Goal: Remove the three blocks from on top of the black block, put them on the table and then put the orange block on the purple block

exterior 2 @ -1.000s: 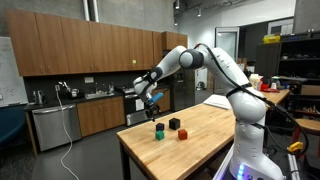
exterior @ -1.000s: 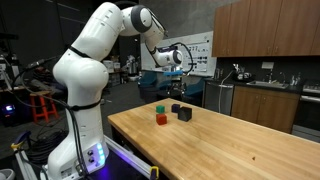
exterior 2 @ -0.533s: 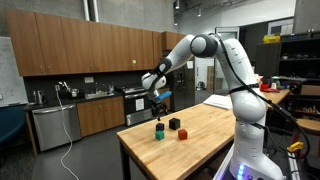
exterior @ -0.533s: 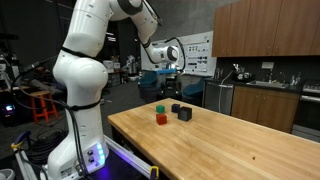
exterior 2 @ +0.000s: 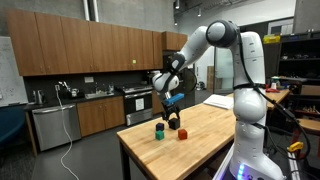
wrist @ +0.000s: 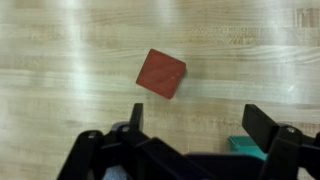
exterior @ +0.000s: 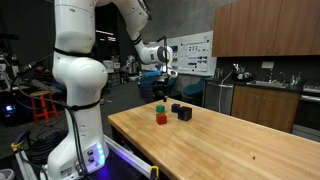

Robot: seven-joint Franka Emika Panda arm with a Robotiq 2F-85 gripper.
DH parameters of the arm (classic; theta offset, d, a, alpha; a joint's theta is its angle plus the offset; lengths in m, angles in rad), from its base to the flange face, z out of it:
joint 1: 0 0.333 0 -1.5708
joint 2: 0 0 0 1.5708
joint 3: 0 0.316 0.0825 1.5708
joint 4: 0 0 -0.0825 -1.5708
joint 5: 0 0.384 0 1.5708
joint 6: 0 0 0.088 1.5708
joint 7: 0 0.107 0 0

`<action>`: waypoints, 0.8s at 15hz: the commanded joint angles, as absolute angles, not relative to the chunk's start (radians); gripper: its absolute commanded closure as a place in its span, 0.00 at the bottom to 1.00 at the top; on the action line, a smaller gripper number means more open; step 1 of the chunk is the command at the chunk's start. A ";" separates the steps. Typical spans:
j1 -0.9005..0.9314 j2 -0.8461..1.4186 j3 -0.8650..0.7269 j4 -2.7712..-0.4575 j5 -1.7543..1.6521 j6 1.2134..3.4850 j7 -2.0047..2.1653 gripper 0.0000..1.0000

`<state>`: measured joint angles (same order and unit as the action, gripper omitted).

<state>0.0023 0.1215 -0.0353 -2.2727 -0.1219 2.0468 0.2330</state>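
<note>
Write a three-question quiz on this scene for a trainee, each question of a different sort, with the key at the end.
1. True or false: the orange block sits on top of another block.
2. Pick one. The gripper is: A) shut on a block; B) open and empty above the table; C) lying flat on the table.
3. Fill in: in the wrist view, the block just peeking in at the lower right edge is ____.

Key
1. False: it lies alone on the table.
2. B.
3. Green: it is the green block.
</note>
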 commanded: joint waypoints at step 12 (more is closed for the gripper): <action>-0.051 0.044 -0.081 -2.539 -0.103 2.352 0.518 0.00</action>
